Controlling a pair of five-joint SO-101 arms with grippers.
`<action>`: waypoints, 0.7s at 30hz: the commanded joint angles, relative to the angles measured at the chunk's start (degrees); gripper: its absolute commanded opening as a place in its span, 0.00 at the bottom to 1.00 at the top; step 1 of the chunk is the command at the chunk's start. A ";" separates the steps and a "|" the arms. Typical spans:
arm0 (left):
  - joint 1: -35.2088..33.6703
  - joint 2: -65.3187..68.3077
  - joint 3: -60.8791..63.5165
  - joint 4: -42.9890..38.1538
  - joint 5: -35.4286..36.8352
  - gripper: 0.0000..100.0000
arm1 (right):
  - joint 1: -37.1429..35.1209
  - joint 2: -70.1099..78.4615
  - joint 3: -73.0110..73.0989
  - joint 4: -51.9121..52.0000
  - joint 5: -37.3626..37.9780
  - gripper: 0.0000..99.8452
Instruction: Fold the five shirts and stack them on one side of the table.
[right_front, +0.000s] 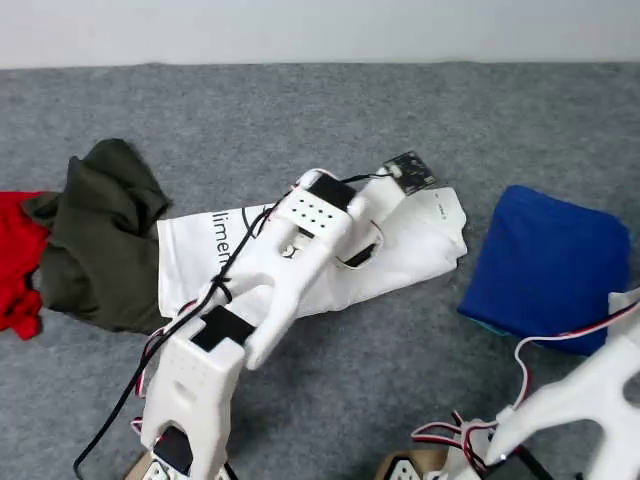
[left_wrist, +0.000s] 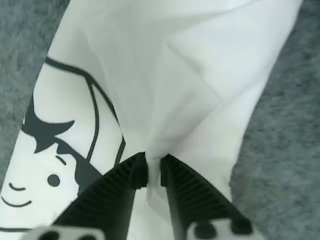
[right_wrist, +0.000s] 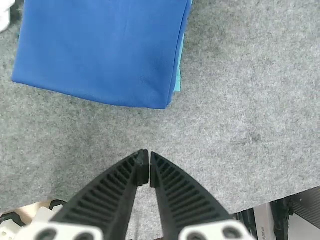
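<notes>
left jaws — pinching a fold of white shirt (left_wrist: 190, 75) | its length runs off toward olive pile (right_front: 95, 240) | right jaws closed, empty — near blue stack (right_front: 548, 265)

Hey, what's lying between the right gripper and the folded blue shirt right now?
Bare grey mat, with nothing on that stretch, separates the right gripper from the folded blue shirt; the right wrist view shows it.

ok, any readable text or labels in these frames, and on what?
On the white shirt: black lettering, mostly hidden under the left arm, only part of a word readable.
Its cartoon face print: no words.
On the blue shirt, green shirt, red shirt: none visible.
</notes>
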 joint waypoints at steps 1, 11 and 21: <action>-1.76 -2.73 2.33 -2.90 0.44 0.06 | -0.31 -1.89 -0.35 2.24 0.53 0.01; -0.88 -3.43 2.68 -0.18 4.66 0.17 | -0.31 -1.89 -0.35 2.24 0.62 0.01; -5.89 -3.43 1.80 1.14 6.07 0.19 | -0.31 -1.89 -0.35 2.24 0.62 0.01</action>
